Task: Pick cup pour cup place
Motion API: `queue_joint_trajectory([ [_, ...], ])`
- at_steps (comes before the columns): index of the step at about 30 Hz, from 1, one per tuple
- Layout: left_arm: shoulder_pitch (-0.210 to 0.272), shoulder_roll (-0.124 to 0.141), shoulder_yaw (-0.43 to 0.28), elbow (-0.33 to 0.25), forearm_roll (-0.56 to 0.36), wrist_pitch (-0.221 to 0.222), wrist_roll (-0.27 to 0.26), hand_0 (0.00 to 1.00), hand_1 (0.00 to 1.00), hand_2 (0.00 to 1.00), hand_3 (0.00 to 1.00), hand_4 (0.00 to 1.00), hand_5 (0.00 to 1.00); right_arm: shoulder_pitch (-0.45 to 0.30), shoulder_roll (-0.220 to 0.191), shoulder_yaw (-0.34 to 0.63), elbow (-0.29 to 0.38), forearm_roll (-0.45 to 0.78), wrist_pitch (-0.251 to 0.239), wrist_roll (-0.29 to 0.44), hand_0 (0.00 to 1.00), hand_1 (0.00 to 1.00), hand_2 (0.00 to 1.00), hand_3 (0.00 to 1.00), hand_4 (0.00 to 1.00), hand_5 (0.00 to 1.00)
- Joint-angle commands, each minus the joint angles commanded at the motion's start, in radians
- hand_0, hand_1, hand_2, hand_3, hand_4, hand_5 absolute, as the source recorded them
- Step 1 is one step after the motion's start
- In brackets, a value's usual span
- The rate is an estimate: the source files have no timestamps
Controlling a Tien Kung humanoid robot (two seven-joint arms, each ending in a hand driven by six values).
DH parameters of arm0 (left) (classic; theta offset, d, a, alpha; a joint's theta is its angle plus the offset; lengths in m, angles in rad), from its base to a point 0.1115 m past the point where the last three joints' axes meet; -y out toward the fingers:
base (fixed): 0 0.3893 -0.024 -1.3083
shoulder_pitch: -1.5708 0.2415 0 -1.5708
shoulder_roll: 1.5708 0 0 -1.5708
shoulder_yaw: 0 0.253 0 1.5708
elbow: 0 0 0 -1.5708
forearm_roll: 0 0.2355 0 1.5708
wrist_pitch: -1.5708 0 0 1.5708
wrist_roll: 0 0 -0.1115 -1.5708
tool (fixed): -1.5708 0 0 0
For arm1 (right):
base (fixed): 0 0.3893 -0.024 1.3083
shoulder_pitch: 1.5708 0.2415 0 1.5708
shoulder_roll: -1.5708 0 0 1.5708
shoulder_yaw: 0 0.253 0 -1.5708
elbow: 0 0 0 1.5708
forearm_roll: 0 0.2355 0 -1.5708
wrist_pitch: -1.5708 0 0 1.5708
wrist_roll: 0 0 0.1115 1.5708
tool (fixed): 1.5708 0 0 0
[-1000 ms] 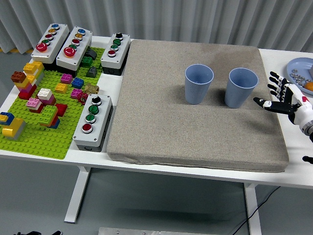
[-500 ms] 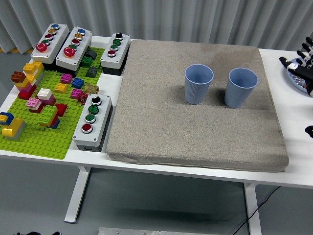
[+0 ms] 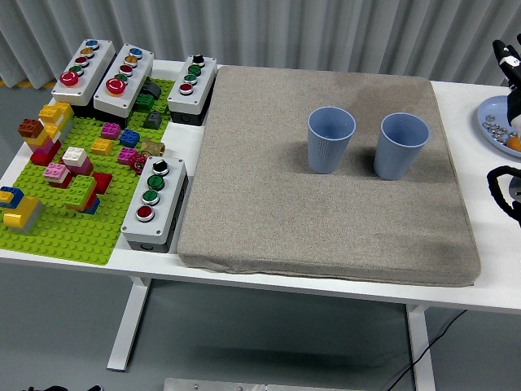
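A green building-block plate (image 3: 61, 220) with coloured bricks and four button boxes (image 3: 155, 204) are sitting left of a grey mat (image 3: 326, 204). On the mat's far right part, two blue cups are standing upright and apart: the left cup (image 3: 330, 139) and the right cup (image 3: 402, 145). Right of the mat, the robot's right hand (image 3: 509, 61) is showing only partly at the frame edge above a blue plate (image 3: 488, 122); whether its fingers are spread or curled cannot be told.

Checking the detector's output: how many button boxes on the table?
4. Two side by side at the far left corner, one at the mat's far left edge, one near the mat's left edge, closer in. None looks hidden.
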Motion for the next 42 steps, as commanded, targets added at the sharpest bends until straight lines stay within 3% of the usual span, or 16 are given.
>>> queue_joint_trajectory([
  [4, -0.004, -0.002, 0.003, 0.000, -0.003, 0.000, -0.001, 0.769, 0.753, 0.801, 0.642, 0.501, 0.961, 0.004, 0.008, 0.007, -0.012, -0.029, 0.045, 0.137, 0.879, 0.791, 0.797, 0.811, 0.864, 0.359],
  [7, -0.006, -0.002, 0.003, 0.000, -0.003, 0.000, -0.001, 0.769, 0.753, 0.801, 0.641, 0.501, 0.961, 0.006, 0.008, 0.013, -0.017, -0.044, 0.058, 0.175, 0.876, 0.795, 0.793, 0.808, 0.847, 0.309],
  [23, -0.008, -0.001, -0.019, 0.000, 0.011, 0.005, -0.005, 0.769, 0.752, 0.801, 0.640, 0.501, 0.960, 0.008, 0.006, 0.053, -0.013, -0.084, 0.068, 0.126, 0.878, 0.794, 0.801, 0.812, 0.856, 0.302],
  [42, -0.004, 0.004, -0.050, 0.000, 0.040, 0.017, -0.011, 0.767, 0.752, 0.804, 0.642, 0.501, 0.958, 0.018, 0.029, 0.111, -0.013, -0.089, 0.014, 0.139, 0.899, 0.796, 0.792, 0.793, 0.840, 0.366],
])
